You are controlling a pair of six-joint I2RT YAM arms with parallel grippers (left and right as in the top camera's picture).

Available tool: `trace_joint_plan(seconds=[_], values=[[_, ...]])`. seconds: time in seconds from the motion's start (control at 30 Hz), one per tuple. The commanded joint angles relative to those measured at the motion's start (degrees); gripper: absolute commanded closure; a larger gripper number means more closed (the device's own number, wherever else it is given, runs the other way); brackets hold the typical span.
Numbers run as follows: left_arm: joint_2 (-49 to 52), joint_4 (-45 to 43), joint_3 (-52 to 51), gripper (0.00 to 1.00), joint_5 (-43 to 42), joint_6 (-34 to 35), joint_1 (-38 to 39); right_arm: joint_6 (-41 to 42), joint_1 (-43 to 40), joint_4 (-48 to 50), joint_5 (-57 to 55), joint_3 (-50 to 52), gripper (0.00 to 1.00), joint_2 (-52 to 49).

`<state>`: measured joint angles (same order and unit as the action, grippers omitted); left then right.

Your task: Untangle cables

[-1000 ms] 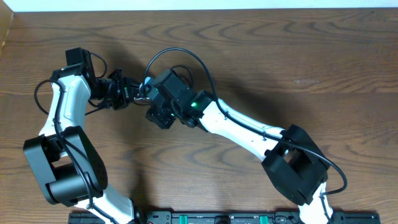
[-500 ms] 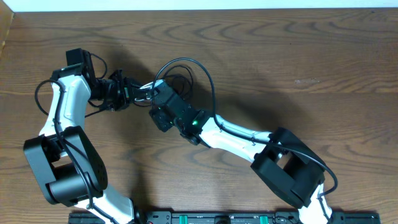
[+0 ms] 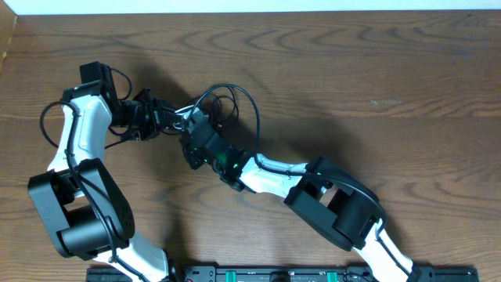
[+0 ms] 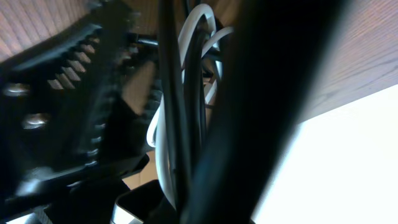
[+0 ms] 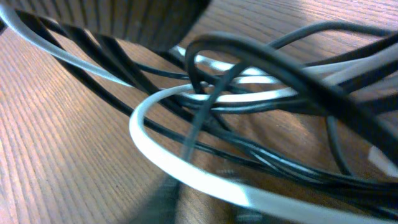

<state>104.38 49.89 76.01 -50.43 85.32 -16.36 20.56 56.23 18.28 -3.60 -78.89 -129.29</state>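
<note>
Left end effector point(image 3: 177, 117) tight around cables point(image 5: 261, 57)

The table point(image 3: 391, 70) is a flat surface of brown wood with a pronounced wavy grain running left to right. It fills nearly the whole overhead view and forms the background in both wrist views. A narrow white strip point(image 3: 250, 5) borders the far edge of the table. A lighter tan surface point(image 3: 5, 39) shows at the far left corner. A black rail point(image 3: 313, 275) with small green markings lies along the near edge.
</note>
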Motion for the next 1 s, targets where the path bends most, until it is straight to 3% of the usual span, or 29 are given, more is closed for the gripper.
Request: trace_joint_plan(seconds=[0.0,0.17,0.43,0.6,0.77,0.97], values=[[-0.33,0.61,0.33,0.92,-4.13,0.07,0.52,-0.04,0.39,-0.57,1.42,0.31,0.99,-1.49],[-0.33,0.61,0.33,0.92,-1.27,0.09,0.52,-2.49,0.09,-7.10,1.90,0.31,0.99,3.34],[-0.33,0.59,0.33,0.92,3.32,0.59,0.52,-10.88,0.11,-25.57,3.26,0.31,0.99,17.81],[-0.33,0.59,0.33,0.92,5.77,0.98,0.52,-17.00,-0.76,-33.79,13.05,0.31,0.99,25.68],[-0.31,0.92,0.33,0.92,10.05,0.96,0.52,-21.03,-2.64,-37.42,23.10,0.31,0.99,32.39],[-0.33,2.38,0.33,0.92,11.39,0.48,0.52,-22.05,-6.78,-37.79,25.20,0.31,0.99,41.11]])
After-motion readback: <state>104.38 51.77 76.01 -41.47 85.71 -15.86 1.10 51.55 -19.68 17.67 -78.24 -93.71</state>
